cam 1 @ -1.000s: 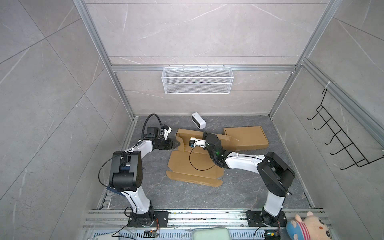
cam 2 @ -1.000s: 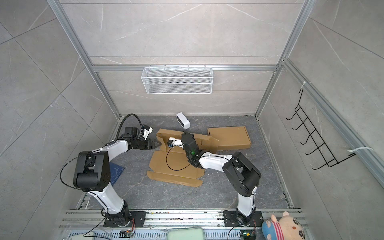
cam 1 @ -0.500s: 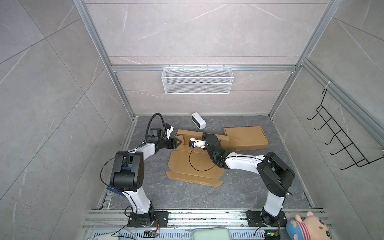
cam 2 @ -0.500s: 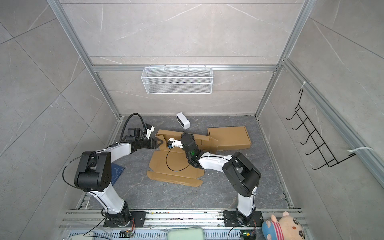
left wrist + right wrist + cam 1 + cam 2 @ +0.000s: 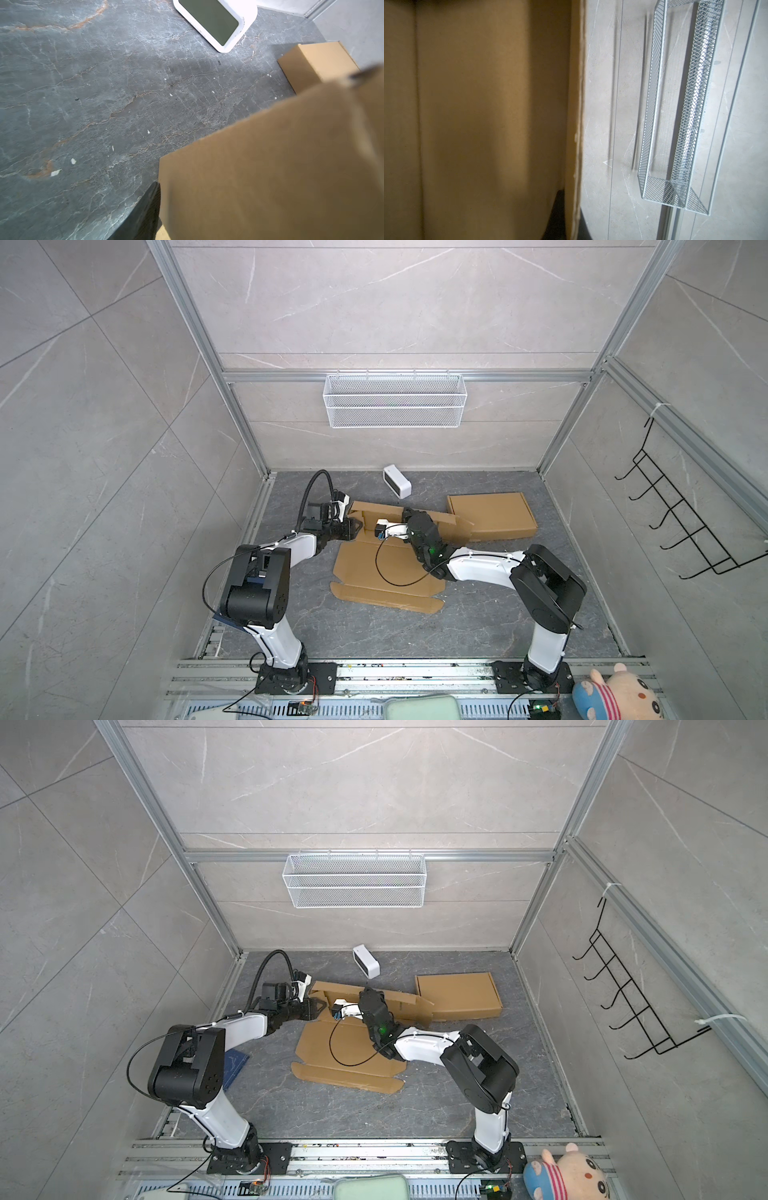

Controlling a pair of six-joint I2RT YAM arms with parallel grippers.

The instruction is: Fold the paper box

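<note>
a dark marbled floor (image 5: 478, 626) shut in by grey tiled walls. the right gripper (image 5: 409, 513) is clamped on the top edge of the raised rear wall (image 5: 453, 526) of the paper box (image 5: 386, 572); in the right wrist view the card edge runs between its fingers. the left gripper (image 5: 353, 526) sits at that wall's left end, at a side flap (image 5: 270, 166). one dark finger (image 5: 145, 212) lies against the flap's edge and the other is hidden behind card, so i cannot tell whether it has bitten or only straddles. the rest of the blank lies flat towards the arm bases.

if the left jaws close short of the edge, the flap will probably slip out and spring flat. pushing the flap inward against the right's hard pinch could crease the wall off its score. nothing weights the base, so the blank may slide into the closed cardboard box (image 5: 490, 514) just beside it. the right arm's cable (image 5: 379, 568) loops over the base panel and could snag a fold.
</note>
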